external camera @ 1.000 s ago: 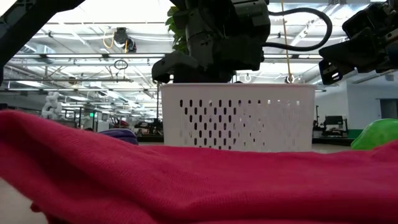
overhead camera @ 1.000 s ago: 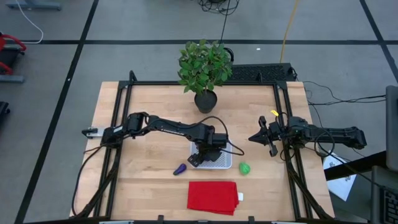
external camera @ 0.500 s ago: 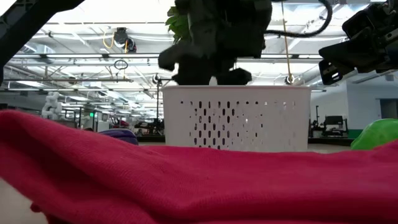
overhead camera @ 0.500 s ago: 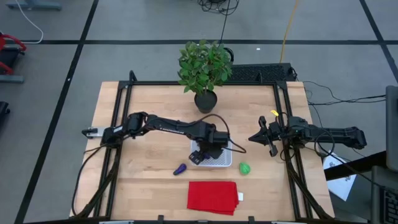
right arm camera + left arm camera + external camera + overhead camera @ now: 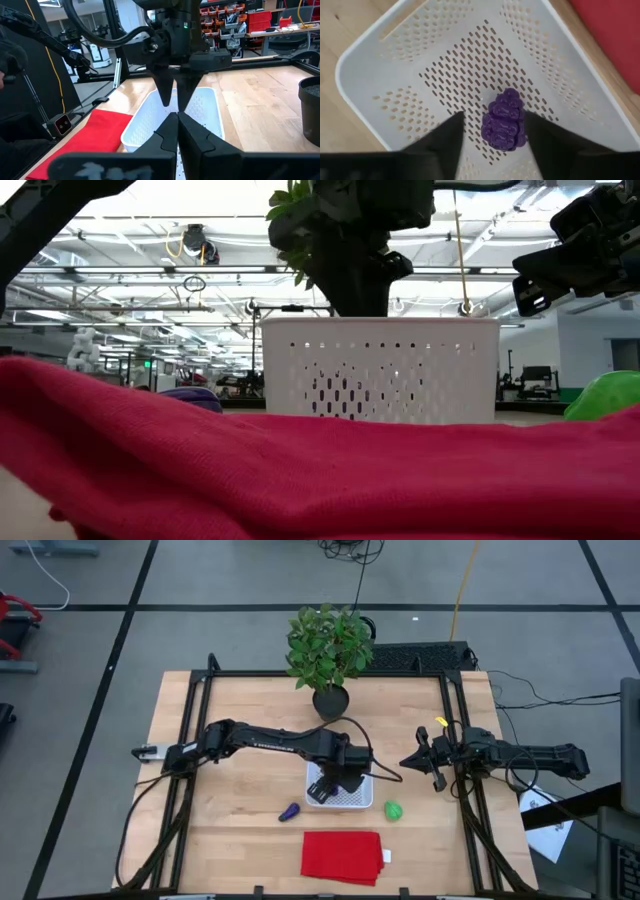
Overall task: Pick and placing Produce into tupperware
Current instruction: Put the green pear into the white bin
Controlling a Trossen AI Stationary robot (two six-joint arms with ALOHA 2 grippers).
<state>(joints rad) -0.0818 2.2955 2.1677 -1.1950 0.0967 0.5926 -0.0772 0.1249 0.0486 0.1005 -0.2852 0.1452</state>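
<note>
The white basket (image 5: pixel 358 803) stands on the table's middle, and also shows in the low view (image 5: pixel 380 370). My left gripper (image 5: pixel 335 784) points down into it, open. A roundish knobbly dark purple piece (image 5: pixel 504 120) lies on the mesh bottom between its fingers. An elongated purple piece (image 5: pixel 290 812) lies on the table left of the basket. A green round piece (image 5: pixel 393 810) lies on the table to the basket's right. My right gripper (image 5: pixel 405 762) hovers shut and empty at the table's right, clear of everything. My left gripper (image 5: pixel 494 125) comes from above with one finger on either side of the roundish purple piece. Basket mesh shows between one finger (image 5: pixel 447 137) and the piece. The other finger (image 5: pixel 545 142) meets the piece's edge in the picture; I cannot tell whether it touches.
A flat red cloth (image 5: pixel 340 855) lies near the front edge and fills the bottom of the low view (image 5: pixel 300 470). A potted plant (image 5: pixel 328 650) stands at the far edge behind the basket. Black frame rails run along the table's left and right sides.
My left gripper has turned from a slanting pose at the basket's near left corner to pointing straight down. It has gone up, a little toward the far edge. My right gripper has kept still.
</note>
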